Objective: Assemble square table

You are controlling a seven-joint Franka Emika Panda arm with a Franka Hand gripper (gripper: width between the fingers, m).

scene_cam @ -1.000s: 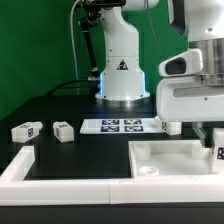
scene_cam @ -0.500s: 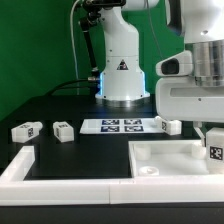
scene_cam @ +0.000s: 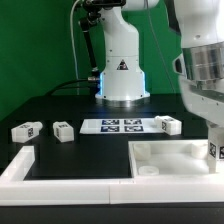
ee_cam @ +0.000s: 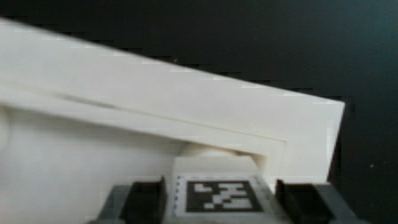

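Note:
The white square tabletop (scene_cam: 172, 156) lies at the front on the exterior view's right; it also fills the wrist view (ee_cam: 125, 110). My gripper (scene_cam: 212, 150) is shut on a white tagged leg (ee_cam: 221, 195), held between both dark fingers (ee_cam: 143, 200) at the tabletop's right corner region. Whether the leg touches the slab cannot be told. Three more tagged legs lie on the black table: two on the left (scene_cam: 25, 130) (scene_cam: 63, 130) and one behind the tabletop (scene_cam: 167, 124).
The marker board (scene_cam: 120, 125) lies flat in the middle, in front of the arm's base (scene_cam: 122, 85). Long white border rails (scene_cam: 40, 178) run along the front and left. A green wall stands behind.
The arm's wrist body has turned in place. The held leg has turned and stays at the tabletop's right side.

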